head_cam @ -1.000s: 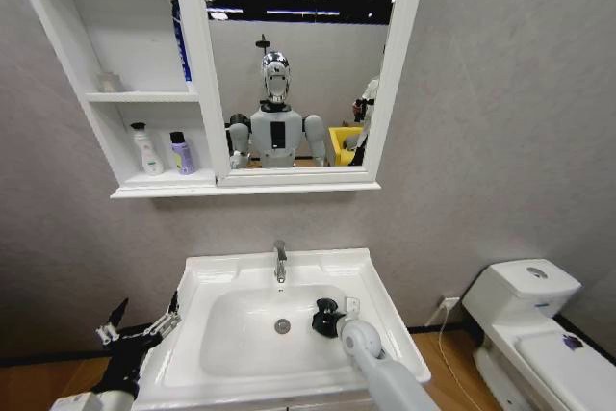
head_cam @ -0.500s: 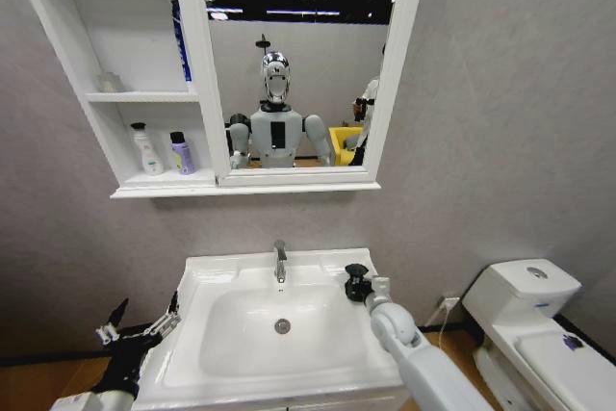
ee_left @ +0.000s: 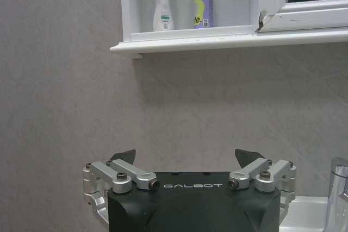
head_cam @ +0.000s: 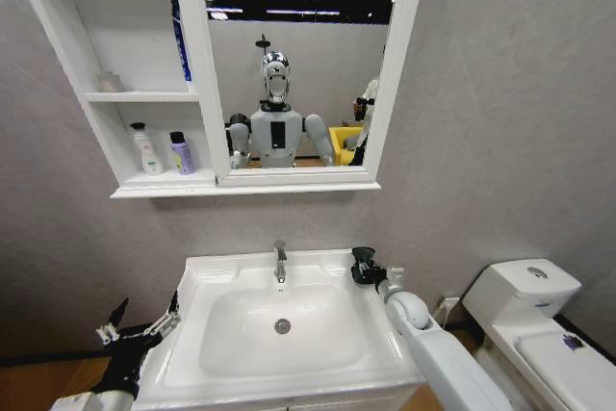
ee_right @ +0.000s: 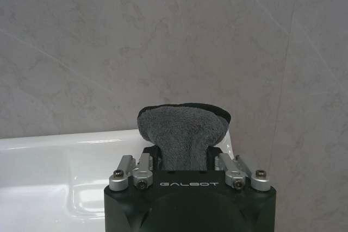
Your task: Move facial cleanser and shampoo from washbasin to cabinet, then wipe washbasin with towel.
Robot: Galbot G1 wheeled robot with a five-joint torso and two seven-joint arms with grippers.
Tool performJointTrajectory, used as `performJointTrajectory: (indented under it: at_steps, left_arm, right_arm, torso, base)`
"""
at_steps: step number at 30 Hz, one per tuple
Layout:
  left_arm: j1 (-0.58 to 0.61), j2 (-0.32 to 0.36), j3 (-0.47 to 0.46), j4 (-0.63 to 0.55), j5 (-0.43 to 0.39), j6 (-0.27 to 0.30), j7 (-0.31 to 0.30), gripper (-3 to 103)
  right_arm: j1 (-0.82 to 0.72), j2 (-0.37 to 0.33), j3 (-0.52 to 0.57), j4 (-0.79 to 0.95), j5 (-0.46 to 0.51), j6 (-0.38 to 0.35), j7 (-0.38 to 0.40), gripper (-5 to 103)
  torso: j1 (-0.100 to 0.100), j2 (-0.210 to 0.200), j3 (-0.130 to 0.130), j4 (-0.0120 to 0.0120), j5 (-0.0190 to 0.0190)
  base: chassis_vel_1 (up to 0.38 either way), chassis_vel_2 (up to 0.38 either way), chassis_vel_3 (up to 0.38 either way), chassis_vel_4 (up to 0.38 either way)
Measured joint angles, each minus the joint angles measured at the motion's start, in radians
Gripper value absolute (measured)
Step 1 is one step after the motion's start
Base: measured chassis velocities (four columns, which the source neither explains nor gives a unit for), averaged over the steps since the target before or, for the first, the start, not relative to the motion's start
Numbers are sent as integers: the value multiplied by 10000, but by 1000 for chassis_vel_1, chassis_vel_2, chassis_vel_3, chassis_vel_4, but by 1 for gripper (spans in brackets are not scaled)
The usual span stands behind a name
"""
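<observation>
Right gripper (ee_right: 185, 164): fingers opening around the towel (ee_right: 183, 134), at the back right corner of the washbasin (head_cam: 289, 267), near the wall.
Left gripper (ee_left: 186, 162): fingers spread apart, nothing held, parked beside the basin's left edge.
Cabinet (head_cam: 115, 93): a white bottle (head_cam: 145, 149) and a purple bottle (head_cam: 181, 153) are stood on the lower shelf.

Your washbasin (head_cam: 289, 358): white, rectangular, rounded bowl bare, chrome tap at the back rim. Your towel (ee_right: 182, 134): small, dark grey, bunched upright between the right gripper's (ee_right: 183, 162) fingers, at the basin's back right corner. Your cabinet (head_cam: 106, 74): white, open shelves; a white bottle (head_cam: 146, 149) and a purple bottle (head_cam: 181, 153) stood upright, side by side, on the lowest shelf.
</observation>
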Motion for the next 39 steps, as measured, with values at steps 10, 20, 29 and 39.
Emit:
performJointTrajectory:
  at_steps: [10,20,29,39]
  left_arm:
    - [0,0,0,0,0,0,0,100]
    - [0,0,1,0,0,0,0,100]
    - [0,1,0,0,0,-1,0,100]
    - [-2,0,1,1,0,-1,0,100]
  right_arm:
    - [-267,-343,148,522,296,-87,46,82]
    - [-2366,-639,1428,3917,-808,-242,463,100]
    - [-5763,607,2602,8074,-3640,-632,934,100]
    - [-7239,1491,2098,9792,-4519,-1187,1283,100]
  torso:
    - [0,1,-1,-2,-1]
    - [-1,1,-2,-3,-3]
    - [-4,1,-3,-4,-3]
    - [-1,1,-1,0,-2]
  base:
    - [0,0,0,0]
    - [0,0,0,0]
    - [0,0,0,0]
    - [17,-6,-9,11]
